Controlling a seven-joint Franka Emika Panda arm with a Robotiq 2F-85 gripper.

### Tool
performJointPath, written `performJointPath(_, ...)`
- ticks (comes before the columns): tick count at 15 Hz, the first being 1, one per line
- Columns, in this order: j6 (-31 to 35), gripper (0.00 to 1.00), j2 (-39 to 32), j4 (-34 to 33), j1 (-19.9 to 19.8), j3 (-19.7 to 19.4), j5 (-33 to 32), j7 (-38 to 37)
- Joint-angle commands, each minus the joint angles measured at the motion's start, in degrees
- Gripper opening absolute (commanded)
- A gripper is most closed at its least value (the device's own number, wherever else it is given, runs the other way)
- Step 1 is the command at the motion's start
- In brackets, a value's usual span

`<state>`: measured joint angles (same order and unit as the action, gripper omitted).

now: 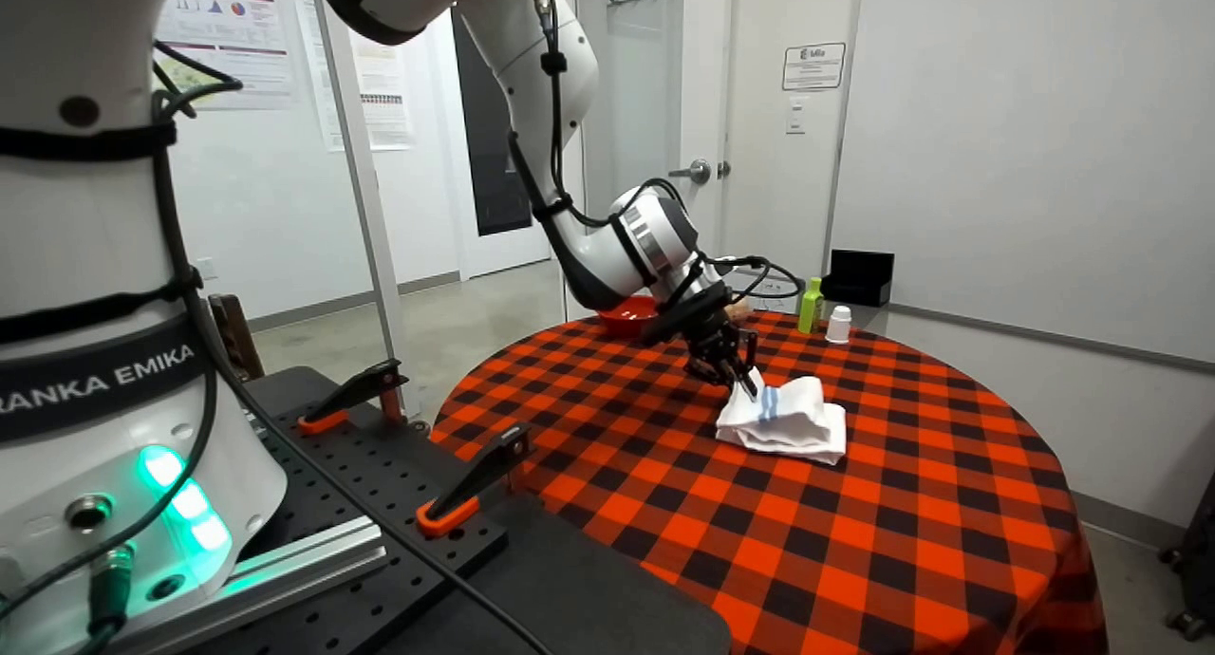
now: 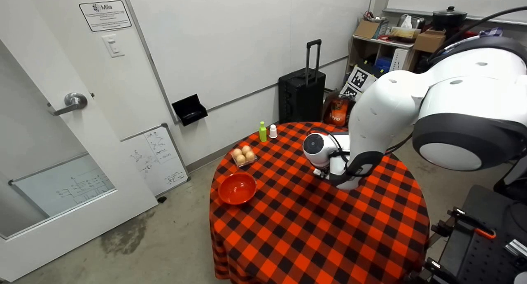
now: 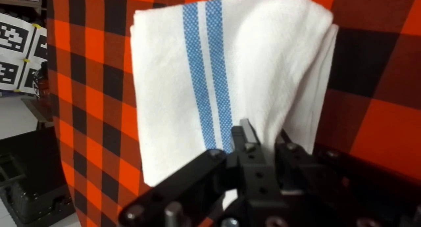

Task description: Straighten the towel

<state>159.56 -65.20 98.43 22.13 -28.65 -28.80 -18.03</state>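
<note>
A white towel (image 1: 807, 437) with two blue stripes lies folded on the table with a red and black checked cloth (image 1: 911, 541). In the wrist view the towel (image 3: 164, 88) fills the middle, and its right part rises in a rounded fold with layers beneath. My gripper (image 1: 745, 382) points down at the towel's near edge. In the wrist view the gripper's fingers (image 3: 265, 128) are closed around a pinched, raised fold just right of the stripes. In an exterior view (image 2: 325, 173) the arm hides the gripper and nearly all of the towel.
A red bowl (image 2: 237, 188), a pack of eggs (image 2: 243, 155), a green bottle (image 2: 263, 132) and a small white bottle (image 2: 273, 131) stand near the table's edge. Black clamps with orange pads (image 1: 475, 479) stick up from the robot's mounting plate.
</note>
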Motion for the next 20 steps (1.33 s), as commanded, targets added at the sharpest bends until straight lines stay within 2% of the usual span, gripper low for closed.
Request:
performJointPath(1,0.87,0.37,-0.66,-0.25,1.50,-1.56,0.32,-0.91)
performJointPath(9,0.77,0.97,-0.42,-0.11,1.76,-2.07,0.38,-0.94)
performJointPath(13,1.07,1.00,0.02,0.08,2.01,-2.87,0.38,-1.57)
performJointPath(20,1.71,0.97,0.92,0.50,2.34,-5.38,0.53,-3.87)
